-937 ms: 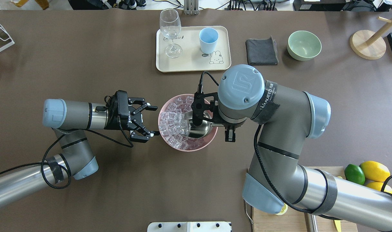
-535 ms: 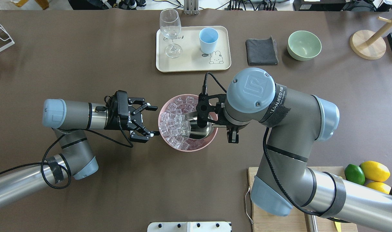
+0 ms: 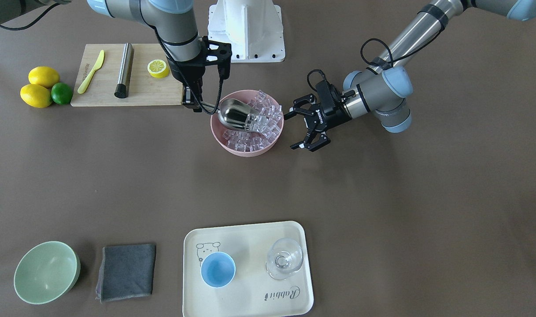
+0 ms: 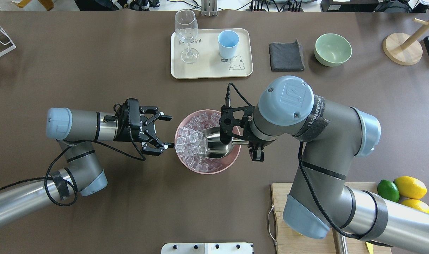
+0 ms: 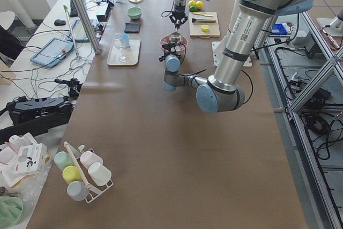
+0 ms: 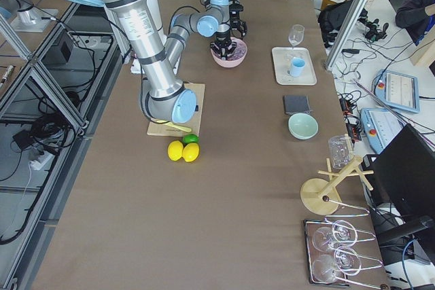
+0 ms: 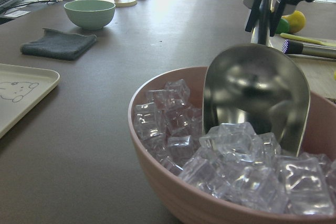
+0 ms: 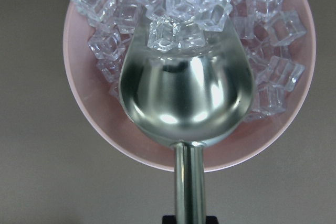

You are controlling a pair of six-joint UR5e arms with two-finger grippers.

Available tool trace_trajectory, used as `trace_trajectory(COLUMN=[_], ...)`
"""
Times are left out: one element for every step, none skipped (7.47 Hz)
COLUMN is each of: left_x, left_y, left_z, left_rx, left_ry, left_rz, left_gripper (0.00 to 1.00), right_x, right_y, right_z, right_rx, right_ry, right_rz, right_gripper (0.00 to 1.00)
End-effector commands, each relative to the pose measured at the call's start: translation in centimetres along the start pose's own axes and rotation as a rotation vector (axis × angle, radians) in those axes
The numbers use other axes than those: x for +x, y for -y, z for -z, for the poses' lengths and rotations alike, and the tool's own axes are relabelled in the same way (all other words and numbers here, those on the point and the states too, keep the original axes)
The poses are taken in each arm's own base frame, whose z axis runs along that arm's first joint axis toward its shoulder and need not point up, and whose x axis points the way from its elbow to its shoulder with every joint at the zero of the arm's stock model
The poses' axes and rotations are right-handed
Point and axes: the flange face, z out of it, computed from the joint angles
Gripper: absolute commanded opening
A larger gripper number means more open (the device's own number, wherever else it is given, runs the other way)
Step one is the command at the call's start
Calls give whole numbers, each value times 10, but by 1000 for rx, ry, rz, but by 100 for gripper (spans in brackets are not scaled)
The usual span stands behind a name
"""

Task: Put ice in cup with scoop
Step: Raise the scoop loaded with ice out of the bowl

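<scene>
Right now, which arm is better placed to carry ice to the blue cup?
Right: the right gripper holds the scoop, trough among ice in the pink bowl. The left gripper: open, empty, beside it.

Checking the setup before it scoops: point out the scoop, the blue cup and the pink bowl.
scoop (image 8: pixel 186 93), right wrist view, inside its trough.
blue cup (image 4: pixel 228 38), overhead view, its inside.
pink bowl (image 7: pixel 157 182), left wrist view, its outer wall.
</scene>
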Motion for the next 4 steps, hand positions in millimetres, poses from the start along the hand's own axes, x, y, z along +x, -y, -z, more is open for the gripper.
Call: trace_trajectory(left_x=[-1, -2, -2, -2], left_y=[0, 1, 1, 1], left_z=[1, 2, 2, 2], left_rx=[0, 0, -1, -1], left_ry=[0, 2, 0, 0], left_rz=[2, 2, 2, 2], left_gripper=[97, 97, 97, 97], right_x=[-2, 4, 4, 4], right_y=[-1, -7, -9, -12], right_z=[12, 15, 19, 20], right_rx=[29, 34, 43, 58], right_ry=[-4, 3, 7, 2], right_rz=[16, 11, 13, 23], right_gripper=[0, 0, 0, 0])
